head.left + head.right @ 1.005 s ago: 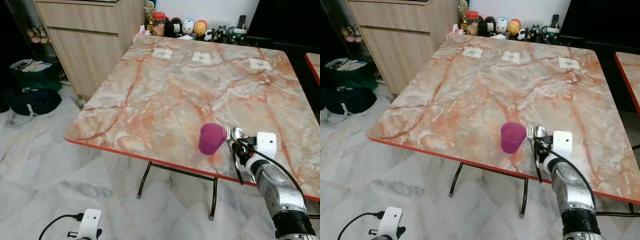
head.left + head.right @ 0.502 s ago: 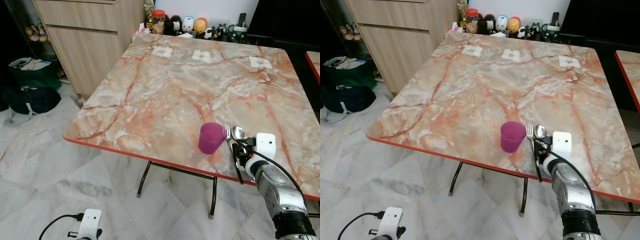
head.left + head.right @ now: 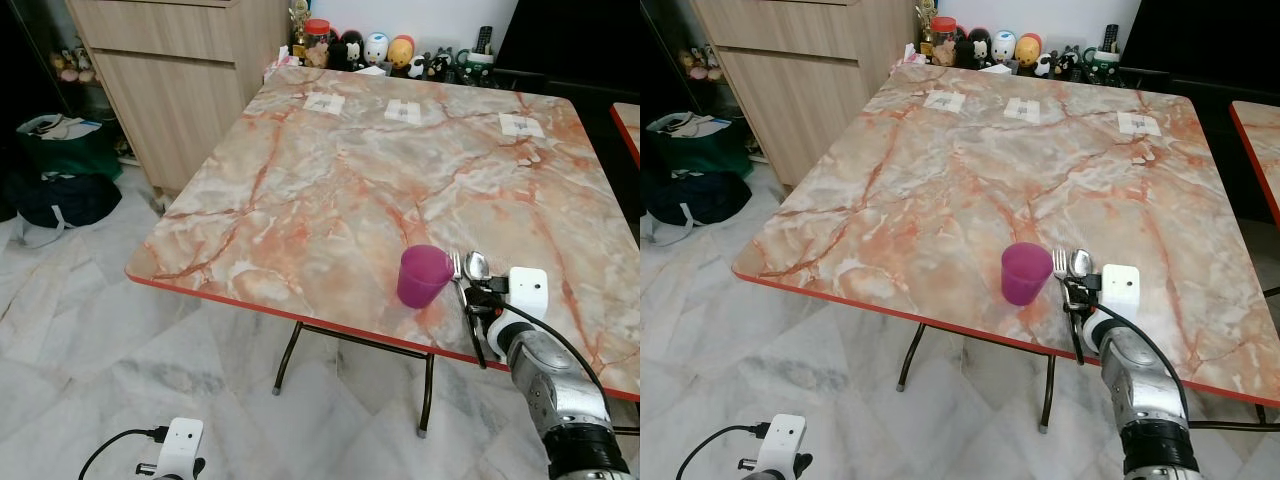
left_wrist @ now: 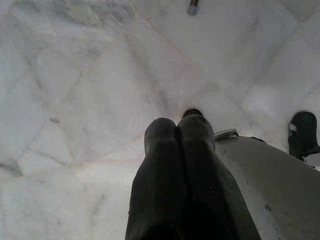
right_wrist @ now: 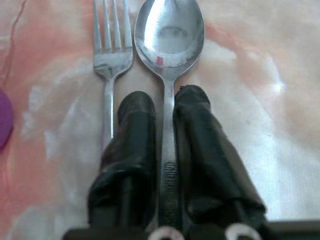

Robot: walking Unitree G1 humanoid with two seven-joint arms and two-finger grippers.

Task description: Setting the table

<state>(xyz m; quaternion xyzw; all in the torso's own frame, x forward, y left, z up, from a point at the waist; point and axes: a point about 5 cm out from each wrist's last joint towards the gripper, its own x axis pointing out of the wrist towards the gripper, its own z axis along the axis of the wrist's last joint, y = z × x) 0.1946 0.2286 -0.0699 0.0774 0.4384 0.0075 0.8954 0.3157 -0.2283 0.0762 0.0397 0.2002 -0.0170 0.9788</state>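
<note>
The right pincer (image 5: 162, 107) sits low on the marble surface (image 3: 330, 180), its two black fingers (image 5: 132, 130) close on each side of the spoon (image 5: 169, 35) handle. A fork (image 5: 111, 45) lies just beside the spoon, near a purple cup (image 3: 424, 276). The left pincer (image 4: 175, 130) hangs over the floor, pressed together.

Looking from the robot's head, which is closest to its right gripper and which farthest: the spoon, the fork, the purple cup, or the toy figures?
From the right gripper, nearest first:
1. Spoon: its handle runs between the fingers.
2. Fork: lying right beside the spoon, on the cup's side.
3. Purple cup: standing to the robot's left of the fork.
4. Toy figures: lined up beyond the table's far edge.
</note>
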